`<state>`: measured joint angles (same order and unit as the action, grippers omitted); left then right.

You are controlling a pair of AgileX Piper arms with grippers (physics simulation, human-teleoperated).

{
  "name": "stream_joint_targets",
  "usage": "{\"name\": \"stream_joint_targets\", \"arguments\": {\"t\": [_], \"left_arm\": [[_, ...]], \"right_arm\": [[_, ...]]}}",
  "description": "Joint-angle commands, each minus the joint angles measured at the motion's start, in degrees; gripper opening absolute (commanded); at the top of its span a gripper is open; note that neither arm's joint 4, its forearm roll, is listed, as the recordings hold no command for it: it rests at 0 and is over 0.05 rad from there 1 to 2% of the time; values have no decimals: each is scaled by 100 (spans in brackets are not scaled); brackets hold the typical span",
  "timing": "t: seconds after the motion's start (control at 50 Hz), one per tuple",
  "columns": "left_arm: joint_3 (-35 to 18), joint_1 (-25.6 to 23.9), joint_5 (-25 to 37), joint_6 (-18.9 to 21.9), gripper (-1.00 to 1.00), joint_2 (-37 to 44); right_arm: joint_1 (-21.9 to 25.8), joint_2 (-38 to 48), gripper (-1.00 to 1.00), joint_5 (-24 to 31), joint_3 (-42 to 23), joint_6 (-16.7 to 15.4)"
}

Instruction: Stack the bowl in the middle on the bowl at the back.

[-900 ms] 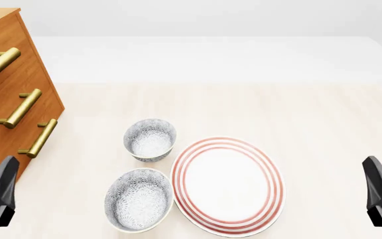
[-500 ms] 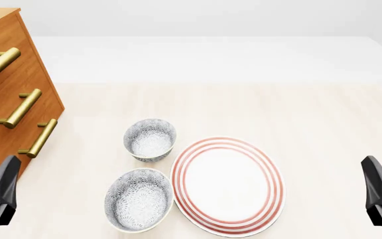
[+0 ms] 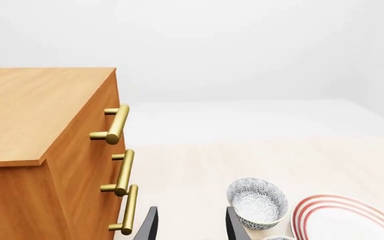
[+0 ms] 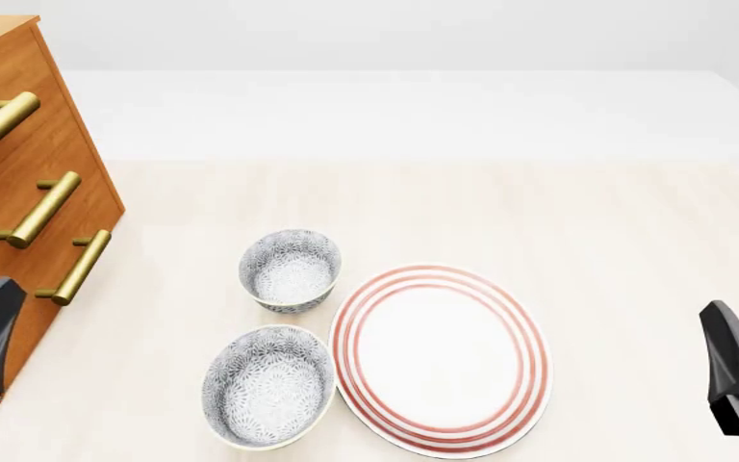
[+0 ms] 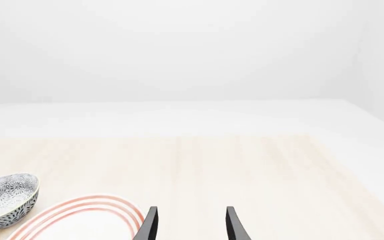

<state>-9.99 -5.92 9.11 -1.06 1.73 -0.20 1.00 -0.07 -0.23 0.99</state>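
Bowls of the same grey-blue floral pattern are seen on the pale wooden table point(image 4: 626, 221), one behind the other. The bowl in the middle point(image 4: 268, 385) sits upright near the front edge in the front view, just left of the red-ringed plate point(image 4: 442, 361) and very close to its rim; whether they touch cannot be told. The bowl at the back point(image 4: 290, 269) stands upright a little farther away and slightly to the right, apart from the nearer bowl and just beside the plate's upper-left rim. Neither bowl is held or stacked.

The plate lies flat to the right of both bowls. At the table's left a wooden drawer cabinet point(image 4: 11, 164) is placed, with three brass bar handles point(image 4: 46, 208) on its front.

The left gripper point(image 3: 190, 225) is shown in its wrist view with both dark fingers set apart and nothing between them — the back bowl and the cabinet lie ahead of it. In the front view it sits low at the left edge, beside the cabinet. The right gripper point(image 5: 190, 224) is likewise spread with an empty gap, low at the right edge, well apart from the bowls.
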Motion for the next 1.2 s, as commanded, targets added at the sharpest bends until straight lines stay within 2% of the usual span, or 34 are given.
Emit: {"name": "stream_joint_targets", "arguments": {"t": [0.02,0.04,0.08,0.18,0.22,0.26,0.38,0.48,0.5,0.54,0.62,0.7,0.8,0.84,0.88,0.92,0.96,1.0,1.04,1.06,1.1,1.2], "left_arm": [[-869,-475,687,69,100,451],[-945,-535,708,96,100,558],[-1145,-609,811,-112,100,949],[-1466,-904,1047,55,100,1476],[-1581,-996,1165,-227,100,1783],[-1724,-1098,1269,-196,100,2000],[-2059,-1077,1422,-111,100,2503],[-2188,-1079,1629,-236,100,2999],[-2185,-1110,1669,-344,100,3100],[-2192,-1047,1733,-218,100,3251],[-2174,-995,1824,-243,100,3573],[-2202,-1136,2032,-497,100,3829],[-2168,-1232,2158,-541,100,4032],[-2158,-1378,2247,-824,100,4090],[-2103,-1392,2258,-923,100,4215],[-2037,-1432,2250,-827,100,4310],[-1893,-1541,2223,-1084,100,4445],[-1863,-1575,2224,-1159,100,4476],[-1781,-1883,2278,-1510,100,4468],[-1781,-1883,2279,-1510,100,4467],[-1696,-2101,2297,-1785,100,4457],[-1566,-2220,2172,-2041,100,4478]], "right_arm": [[-1,33,100,-27,0,13],[-1,35,100,-30,0,14],[-2,38,100,-33,1,18],[-6,38,100,-36,1,26],[-6,40,100,-39,1,30],[-7,35,100,-38,0,29],[-6,22,100,-28,0,28],[-5,17,100,-22,2,32],[-5,15,100,-21,2,33],[-4,14,100,-19,2,33],[-1,10,100,-16,2,32],[3,23,100,-28,3,28],[5,41,100,-45,4,27],[4,49,100,-51,3,27],[4,51,100,-54,3,26],[3,58,100,-61,3,27],[0,67,100,-71,3,34],[-2,71,100,-74,3,36],[4,88,100,-90,4,36],[4,90,100,-92,4,36],[6,95,100,-94,5,37],[4,82,100,-83,3,32]]}}
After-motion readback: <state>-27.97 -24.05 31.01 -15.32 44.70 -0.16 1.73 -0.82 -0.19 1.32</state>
